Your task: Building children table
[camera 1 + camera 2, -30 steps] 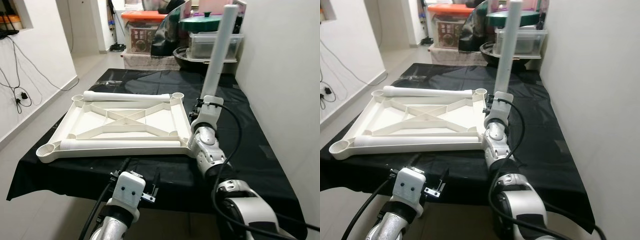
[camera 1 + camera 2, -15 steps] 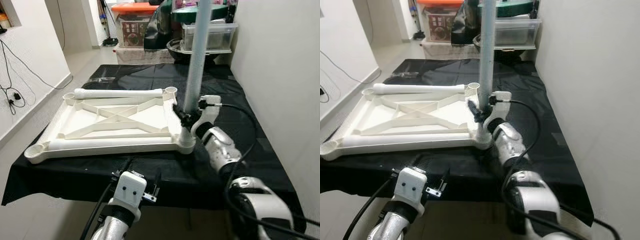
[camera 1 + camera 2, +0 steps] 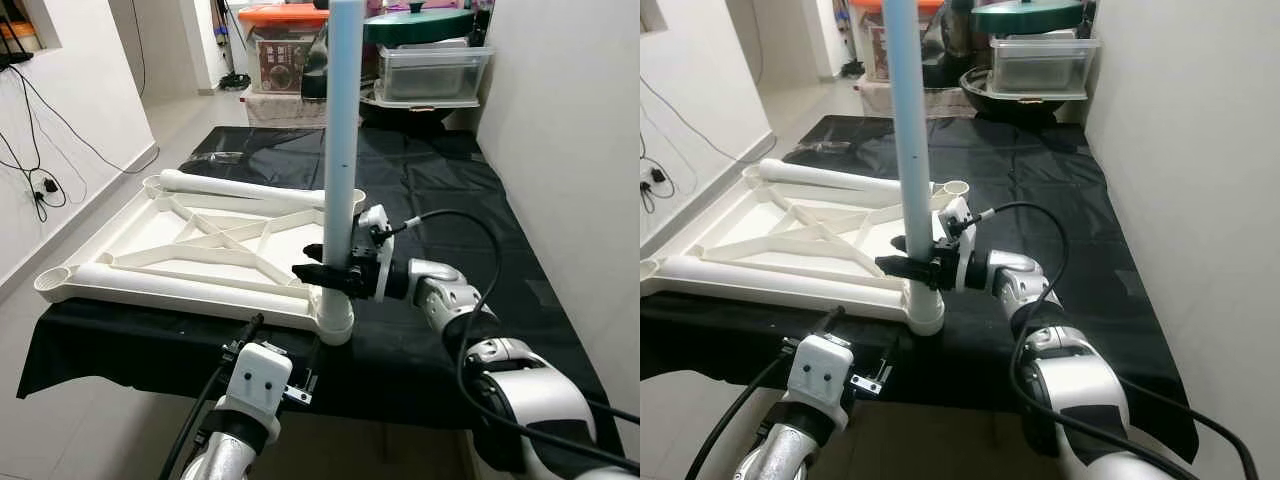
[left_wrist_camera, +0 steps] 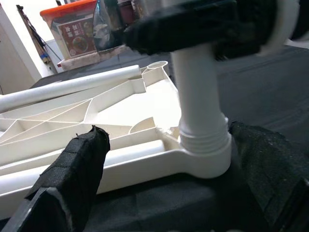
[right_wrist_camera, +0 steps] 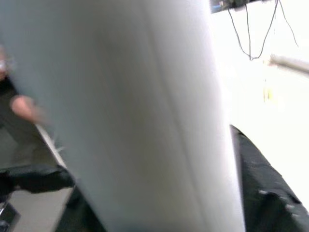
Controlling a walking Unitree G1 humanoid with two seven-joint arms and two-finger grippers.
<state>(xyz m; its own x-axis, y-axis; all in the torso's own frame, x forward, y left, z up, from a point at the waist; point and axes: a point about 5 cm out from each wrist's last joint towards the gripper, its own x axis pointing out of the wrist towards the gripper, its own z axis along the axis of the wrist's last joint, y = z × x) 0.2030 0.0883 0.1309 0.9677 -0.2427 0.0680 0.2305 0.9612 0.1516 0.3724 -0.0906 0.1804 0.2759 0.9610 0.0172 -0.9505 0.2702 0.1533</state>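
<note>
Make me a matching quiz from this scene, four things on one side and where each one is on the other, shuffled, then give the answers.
Things:
1. upright leg
2. right hand
3. left hand
4. loose leg

Places:
A. lying along the far edge of the upside-down tabletop
B. standing in the near right corner socket
C. low at the table's near edge, holding nothing
D. clamped around the standing tube just above the socket

Pairs: 1-B, 2-D, 3-C, 4-A

right tool (image 3: 318, 272): fingers clamped (arm level) | left tool (image 4: 159, 193): fingers apart, low
</note>
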